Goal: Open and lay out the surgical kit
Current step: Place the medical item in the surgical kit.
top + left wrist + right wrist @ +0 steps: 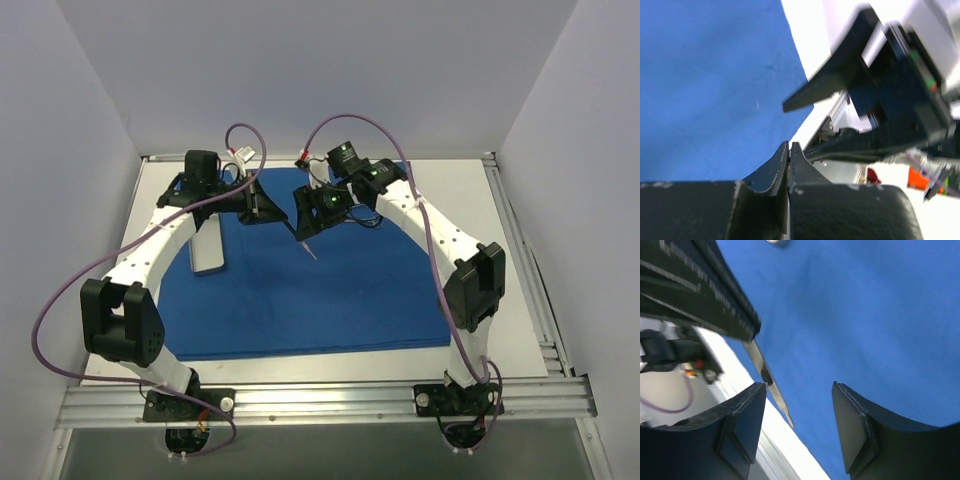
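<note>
Surgical kit (330,290) spread flat — left jaws pinch instrument (759,357), right jaws apart.

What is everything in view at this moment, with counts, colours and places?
cloth wrap: one, royal blue, spread flat on the table
tray: one, pale grey, at the cloth wrap's left edge
metal instrument: one, silvery and thin, held above the cloth wrap's far middle
table: one, white, under the cloth wrap
left gripper: one, black, shut on the metal instrument
right gripper: one, black, open, beside the metal instrument without touching it
</note>
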Robot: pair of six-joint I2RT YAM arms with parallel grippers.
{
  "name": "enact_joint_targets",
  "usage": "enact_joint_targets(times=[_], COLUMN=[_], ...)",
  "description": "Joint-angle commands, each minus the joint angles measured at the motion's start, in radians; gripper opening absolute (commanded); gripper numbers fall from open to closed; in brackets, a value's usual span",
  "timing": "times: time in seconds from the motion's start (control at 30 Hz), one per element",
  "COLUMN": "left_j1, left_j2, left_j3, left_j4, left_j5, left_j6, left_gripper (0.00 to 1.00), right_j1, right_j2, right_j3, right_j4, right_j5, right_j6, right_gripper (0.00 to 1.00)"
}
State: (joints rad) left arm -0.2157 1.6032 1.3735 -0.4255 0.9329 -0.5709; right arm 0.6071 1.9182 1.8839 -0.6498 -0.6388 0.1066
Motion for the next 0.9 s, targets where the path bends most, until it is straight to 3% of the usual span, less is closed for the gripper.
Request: enact_joint_targets(times=[0.0, 0.13, 0.57, 0.73, 0.87], left_j1=[0.004, 0.016, 0.016, 0.015, 0.015], left_j2=[-0.006, -0.008, -0.025, -0.020, -0.014], left_j3=[0.047, 0.068, 0.024, 0.004, -0.005], left_j4=[-0.048, -0.105, -0.061, -0.044, -0.010], left_j5=[-0.100, -0.123, -0.102, -0.089, -0.072], left_j6=[-0.067, -0.034, -0.061, -0.072, -0.090], left_gripper=[0.02, 0.02, 0.02, 0.02, 0.02], right_j1=[0.046, 0.074, 0.118, 0.126, 0.128], right_j2=[-0.053, -0.048, -0.010, 0.019, 0.033], right_j3=[0.015, 0.014, 0.052, 0.096, 0.109], right_j4=[-0.085, -0.116, -0.085, -0.090, -0.091], right_j5=[0.194, 0.228, 0.206, 0.243, 0.255], right_j6=[-0.041, -0.062, -0.096, -0.090, -0.087], right_gripper=[0.53, 0.44, 0.42, 0.14, 0.09])
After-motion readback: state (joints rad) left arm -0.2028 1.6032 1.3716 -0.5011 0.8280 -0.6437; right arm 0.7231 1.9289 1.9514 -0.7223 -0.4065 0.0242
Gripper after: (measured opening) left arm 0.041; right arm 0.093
